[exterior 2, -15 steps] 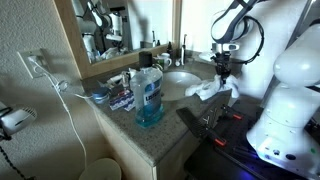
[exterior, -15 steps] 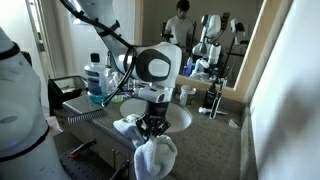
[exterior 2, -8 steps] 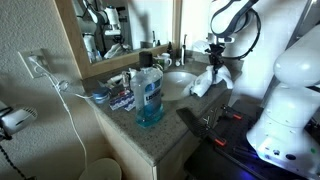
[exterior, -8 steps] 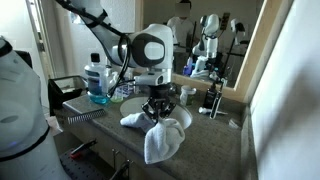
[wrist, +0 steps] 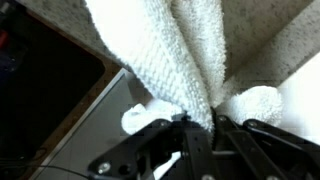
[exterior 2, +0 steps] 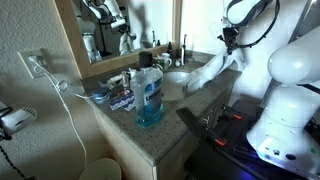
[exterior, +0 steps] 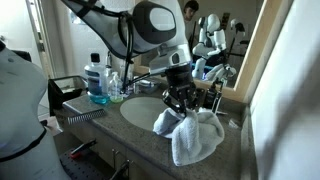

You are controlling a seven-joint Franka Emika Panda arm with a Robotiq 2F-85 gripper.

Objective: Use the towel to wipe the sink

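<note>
Claw: the claw [exterior: 183, 101] was closed on a bunched fold of the white towel [exterior: 196, 138], and the wrist view showed the cloth drawn to a narrow pinch between the tips.
Towel position: it hung from the claw over the counter [exterior 2: 120, 126] at the rim of the sink [exterior: 140, 109]. Its lower end looked close to the rim [exterior 2: 178, 82], though contact could not be told.
Risk of slipping: only a small gather seemed held. Drag against the basin could probably pull the heavy, loose cloth free.
Risk of missing: most of the towel sat beside the bowl, not in it. A straight descent would likely wipe the counter instead.
Risk of knocking: the dark bottles [exterior: 212, 99] stood near the hanging cloth, and a sideways sweep of the trailing end could tip them.
Lesser risk: the blue mouthwash bottle [exterior 2: 148, 98] stood well apart across the sink and seemed safe.
Risk of snagging: a dangling corner might catch the rim and bunch under the claw [wrist: 198, 126].
</note>
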